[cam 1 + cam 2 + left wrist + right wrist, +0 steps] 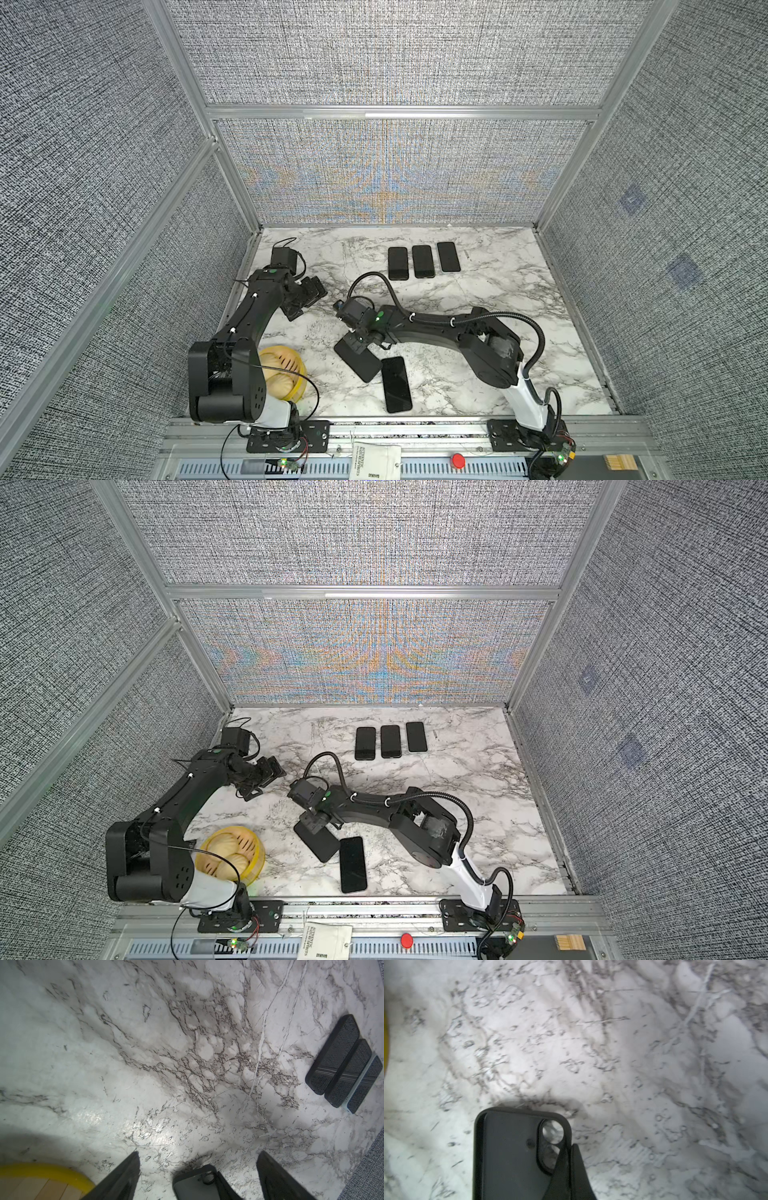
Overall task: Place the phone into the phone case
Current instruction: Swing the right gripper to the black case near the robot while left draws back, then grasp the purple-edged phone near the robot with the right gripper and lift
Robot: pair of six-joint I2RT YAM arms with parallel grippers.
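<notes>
Phone case (508, 1157): rim clamped by right gripper (569, 1153)
Phone (397, 384): near that gripper
Left gripper (198, 1152): spread wide, holding nothing
Basket (258, 864): holds buns (235, 862)

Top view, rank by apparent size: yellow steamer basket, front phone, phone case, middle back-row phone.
1. yellow steamer basket
2. front phone and phone case: look alike; the right gripper covers the case's end, so unranked
3. middle back-row phone: smallest-looking, but farthest from the camera
</notes>
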